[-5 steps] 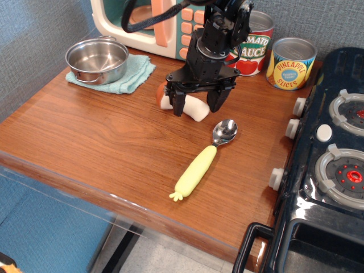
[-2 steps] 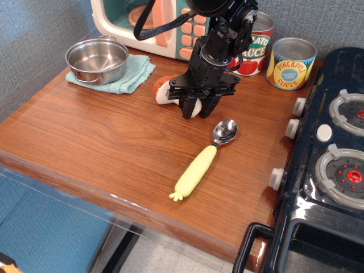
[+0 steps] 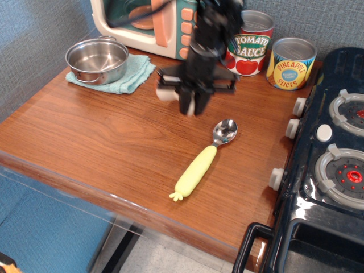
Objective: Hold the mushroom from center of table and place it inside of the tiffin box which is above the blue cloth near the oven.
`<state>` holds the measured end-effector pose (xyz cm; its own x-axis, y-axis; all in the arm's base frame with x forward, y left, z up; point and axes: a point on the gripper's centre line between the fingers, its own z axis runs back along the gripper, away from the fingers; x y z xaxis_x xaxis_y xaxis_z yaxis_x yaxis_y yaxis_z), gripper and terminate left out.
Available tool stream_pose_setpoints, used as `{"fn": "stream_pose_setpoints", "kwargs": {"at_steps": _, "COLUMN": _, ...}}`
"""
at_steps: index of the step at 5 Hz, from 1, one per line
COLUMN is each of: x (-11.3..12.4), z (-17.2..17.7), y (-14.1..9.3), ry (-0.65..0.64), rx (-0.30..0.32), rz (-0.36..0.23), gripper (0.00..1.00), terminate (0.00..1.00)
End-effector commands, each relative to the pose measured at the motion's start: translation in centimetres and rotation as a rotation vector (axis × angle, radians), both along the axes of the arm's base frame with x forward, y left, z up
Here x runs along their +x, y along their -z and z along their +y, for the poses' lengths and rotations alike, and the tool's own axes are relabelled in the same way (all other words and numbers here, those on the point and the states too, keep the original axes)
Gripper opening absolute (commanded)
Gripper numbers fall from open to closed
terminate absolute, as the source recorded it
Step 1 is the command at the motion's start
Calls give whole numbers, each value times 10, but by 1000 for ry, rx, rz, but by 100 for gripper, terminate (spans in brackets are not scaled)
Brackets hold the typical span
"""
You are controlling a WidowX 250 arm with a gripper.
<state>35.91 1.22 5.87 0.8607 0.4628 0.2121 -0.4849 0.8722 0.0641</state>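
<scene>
My gripper (image 3: 192, 103) is blurred with motion and hangs a little above the middle back of the brown table (image 3: 96, 142). Its jaws are shut on the mushroom (image 3: 165, 91), whose cap end sticks out to the left; the cap is hard to make out in the blur. The shiny steel tiffin box (image 3: 96, 59) stands empty on the blue cloth (image 3: 138, 74) at the back left, left of my gripper. The cream and teal oven (image 3: 142, 25) stands behind them.
A yellow-handled spoon (image 3: 202, 161) lies just right of and in front of my gripper. A tomato sauce can (image 3: 251, 46) and a pineapple can (image 3: 291, 63) stand at the back right. A black toy stove (image 3: 330, 170) fills the right side.
My gripper came down over the mushroom, shut on it, and has now lifted it off the table and shifted slightly left.
</scene>
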Motion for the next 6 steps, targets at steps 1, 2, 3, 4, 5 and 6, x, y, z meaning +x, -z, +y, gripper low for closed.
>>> {"fn": "stream_pose_setpoints", "kwargs": {"at_steps": 1, "x": -20, "z": 79, "y": -40, "ry": 298, "rx": -163, "rz": -5, "gripper": 0, "terminate": 0}}
{"fn": "stream_pose_setpoints", "kwargs": {"at_steps": 2, "x": -6, "z": 112, "y": -40, "ry": 490, "rx": -113, "rz": 26, "gripper": 0, "terminate": 0}}
{"fn": "stream_pose_setpoints", "kwargs": {"at_steps": 3, "x": 9, "z": 131, "y": -46, "ry": 594, "rx": -46, "rz": 31, "gripper": 0, "terminate": 0}}
{"fn": "stream_pose_setpoints", "kwargs": {"at_steps": 4, "x": 23, "z": 146, "y": -55, "ry": 598, "rx": 31, "rz": 20, "gripper": 0, "terminate": 0}}
{"fn": "stream_pose_setpoints", "kwargs": {"at_steps": 5, "x": 26, "z": 162, "y": -55, "ry": 570, "rx": 54, "rz": 33, "gripper": 0, "terminate": 0}}
{"fn": "stream_pose_setpoints", "kwargs": {"at_steps": 6, "x": 30, "z": 182, "y": -46, "ry": 534, "rx": 52, "rz": 35, "gripper": 0, "terminate": 0}}
